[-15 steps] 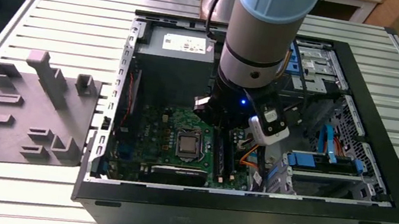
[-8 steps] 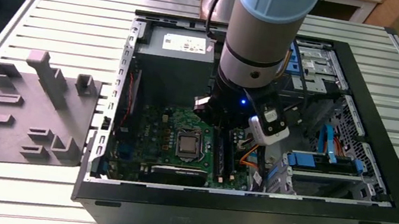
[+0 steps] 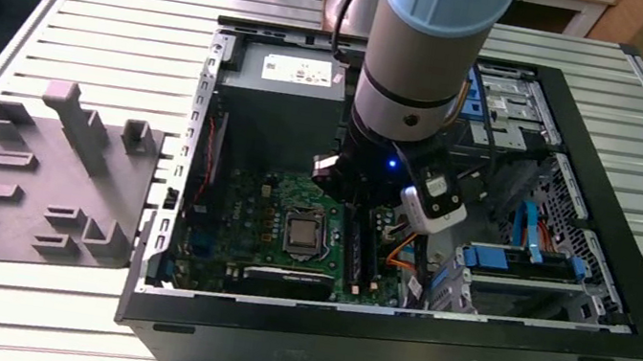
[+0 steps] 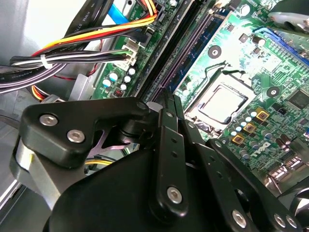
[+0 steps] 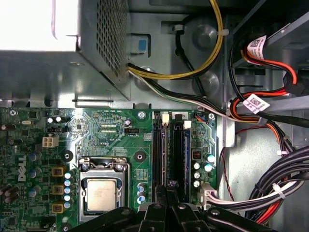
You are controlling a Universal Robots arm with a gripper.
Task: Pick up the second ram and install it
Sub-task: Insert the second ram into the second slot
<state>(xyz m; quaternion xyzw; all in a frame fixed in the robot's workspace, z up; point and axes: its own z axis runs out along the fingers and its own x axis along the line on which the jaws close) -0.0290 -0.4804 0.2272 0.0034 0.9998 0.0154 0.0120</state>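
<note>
Here we are inside the open computer case (image 3: 401, 334), which lies on its side on the slatted desk (image 3: 128, 14) so the arm can come straight down onto the green motherboard (image 3: 264, 220). The end effector (image 3: 349, 197) hangs low over the memory slots, just beside the processor socket (image 5: 101, 193).

In both wrist views the end effector (image 4: 170, 99) (image 5: 169, 187) has its fingers (image 4: 164, 125) drawn close together, with barely a sliver between them. A thin dark edge runs out from that sliver, lengthwise along the black slots. I read that as the second ram (image 5: 169, 154) (image 4: 181, 63), pinched by its flat faces and held edge-down. That grip makes sense: it keeps the gold contact edge facing the slot and the board lined up with it.

Whether the board is fully seated or just resting in the slot mouth, I cannot tell from here. The neighbouring slot (image 5: 179, 154) sits just beside it.

The bundled cables (image 5: 270, 188) lie off to one side of the slots, and they do not cross the slots. The grey moulded parts tray (image 3: 37, 184) rests on the desk at the exterior view's left, well apart from the action.
</note>
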